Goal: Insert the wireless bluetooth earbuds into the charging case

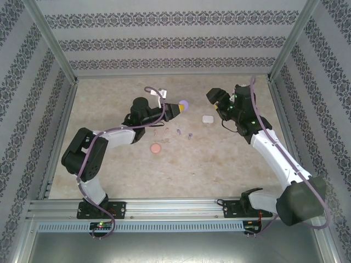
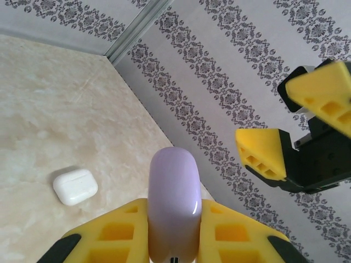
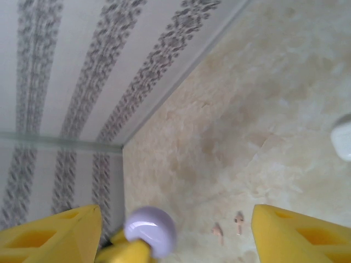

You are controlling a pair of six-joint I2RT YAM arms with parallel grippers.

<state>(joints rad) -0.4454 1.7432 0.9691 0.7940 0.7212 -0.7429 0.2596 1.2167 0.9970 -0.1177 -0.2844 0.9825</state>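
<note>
A: Two cases sit on the desk [image 1: 219, 164]. Nearest is a pink case [image 1: 156, 148], and further back to the right is the white charging case [image 1: 207, 118]. Earbuds?
B: Several tiny earbuds [image 1: 166, 131], pinkish and purple, lie loose in a row on the bare desk just behind the pink case.
A: Left fingers [image 2: 115, 230]?
B: Clamped on a purple case [image 2: 173, 203], which is off the desk.
A: Right fingers [image 3: 301, 230]?
B: Apart, nothing between them. They face the purple case and are near the white charging case.
</note>
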